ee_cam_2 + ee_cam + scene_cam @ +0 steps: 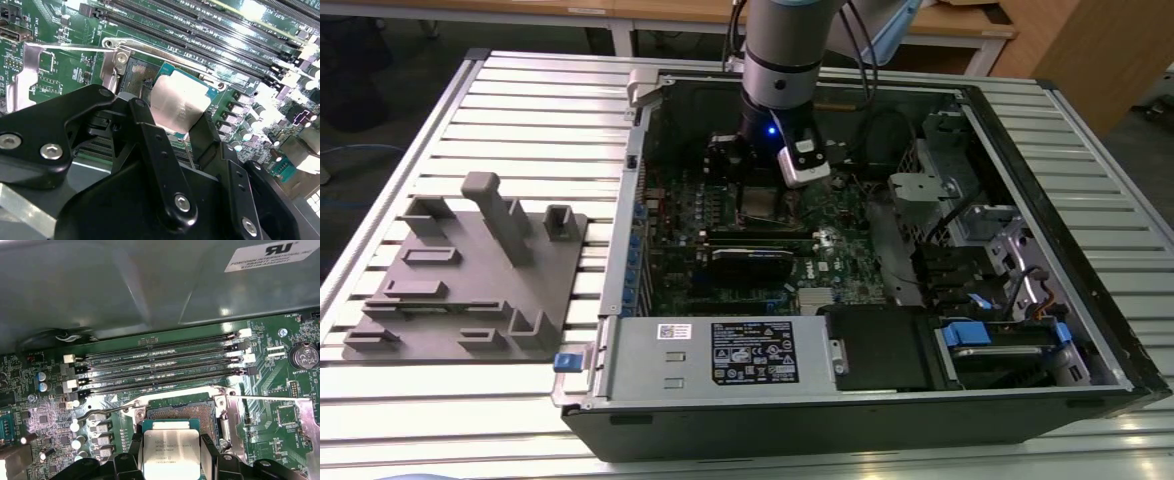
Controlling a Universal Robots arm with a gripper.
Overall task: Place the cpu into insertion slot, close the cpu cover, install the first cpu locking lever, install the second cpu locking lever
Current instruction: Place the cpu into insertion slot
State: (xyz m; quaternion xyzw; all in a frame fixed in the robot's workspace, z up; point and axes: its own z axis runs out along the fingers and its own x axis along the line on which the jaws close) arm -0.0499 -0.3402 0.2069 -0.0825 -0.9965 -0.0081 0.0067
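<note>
Partly over insertion slot (182, 412): clamped cpu (171, 452)

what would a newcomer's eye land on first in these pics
In both wrist views, the black claw grips a flat silver-grey square cpu by two opposite edges, right at the square gold-contact socket. In the exterior view, the open black computer case lies on a ribbed metal table, with the arm reaching inside.

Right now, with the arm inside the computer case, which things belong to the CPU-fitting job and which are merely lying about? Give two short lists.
Belongs to the job: the cpu, held by the gripper; the insertion slot, uncovered; the cpu cover, standing open.

Just there: memory slots; coin battery; grey fixture tray beside the case.
</note>
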